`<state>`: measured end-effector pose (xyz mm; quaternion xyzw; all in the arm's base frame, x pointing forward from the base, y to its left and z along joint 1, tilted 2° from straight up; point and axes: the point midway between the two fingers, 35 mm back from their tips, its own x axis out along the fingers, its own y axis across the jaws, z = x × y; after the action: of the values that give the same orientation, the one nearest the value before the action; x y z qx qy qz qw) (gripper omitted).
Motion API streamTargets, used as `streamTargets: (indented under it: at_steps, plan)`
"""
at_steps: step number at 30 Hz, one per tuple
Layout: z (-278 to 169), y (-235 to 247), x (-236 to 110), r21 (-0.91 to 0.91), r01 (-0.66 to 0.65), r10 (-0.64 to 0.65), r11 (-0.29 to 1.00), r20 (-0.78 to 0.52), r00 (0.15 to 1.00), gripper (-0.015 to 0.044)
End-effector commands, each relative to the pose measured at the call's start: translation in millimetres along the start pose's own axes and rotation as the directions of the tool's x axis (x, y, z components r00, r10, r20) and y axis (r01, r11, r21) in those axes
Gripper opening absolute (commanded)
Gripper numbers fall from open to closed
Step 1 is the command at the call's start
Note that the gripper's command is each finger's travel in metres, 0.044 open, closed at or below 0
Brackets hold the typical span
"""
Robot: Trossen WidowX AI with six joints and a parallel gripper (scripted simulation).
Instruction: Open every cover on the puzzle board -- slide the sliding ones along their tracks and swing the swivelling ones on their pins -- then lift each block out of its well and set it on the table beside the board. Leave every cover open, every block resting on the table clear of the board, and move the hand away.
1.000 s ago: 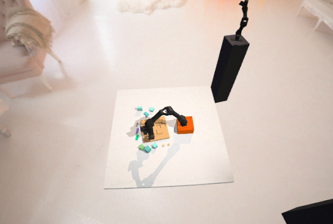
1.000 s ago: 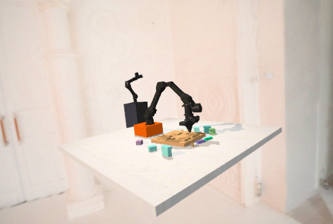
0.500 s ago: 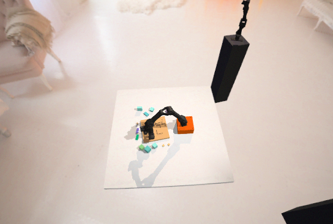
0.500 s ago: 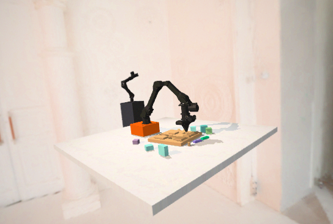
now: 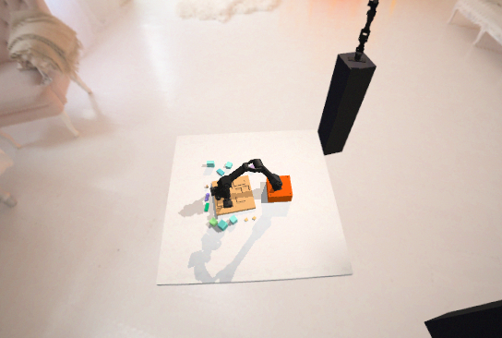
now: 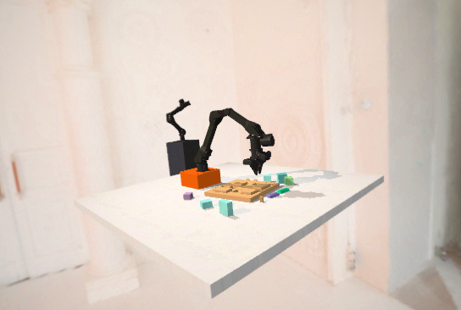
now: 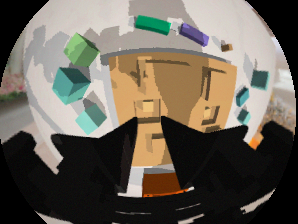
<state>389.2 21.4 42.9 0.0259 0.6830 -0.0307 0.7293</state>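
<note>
From above, my black arm reaches from its orange base across the tan puzzle board on the white table, my gripper poised over the board's near-left part; teal blocks lie scattered off the board's far side, a purple block and a green one sit along its left edge, and more teal and green blocks cluster at its near-left corner. A tall black pillar stands at the table's far-right corner. From the side, my gripper hangs above the puzzle board, clear of its surface, fingers partly spread with nothing between them; two teal blocks rest on the table in front of the board, a small purple block sits nearer the orange base, and a flat purple piece and a green piece lie just beside the board's right edge. At my wrist, my dark fingers frame the board below, its covers and recesses too blurred to sort; a green bar and a purple bar lie beyond its far edge, and green and teal cubes sit off to the left
</note>
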Motion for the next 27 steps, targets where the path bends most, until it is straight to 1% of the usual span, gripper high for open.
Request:
streamTargets:
  at_steps: [1, 7, 27]
  plan:
    - [-2, 0, 12, -0.004, 0.002, -0.002, 1.000, -0.007, 1.000, 0.0144]
    - [-3, -1, 29, -0.004, 0.002, -0.002, 1.000, -0.007, 1.000, 0.0144]
    - [-2, 0, 29, -0.004, 0.002, -0.002, 1.000, -0.007, 1.000, 0.0144]
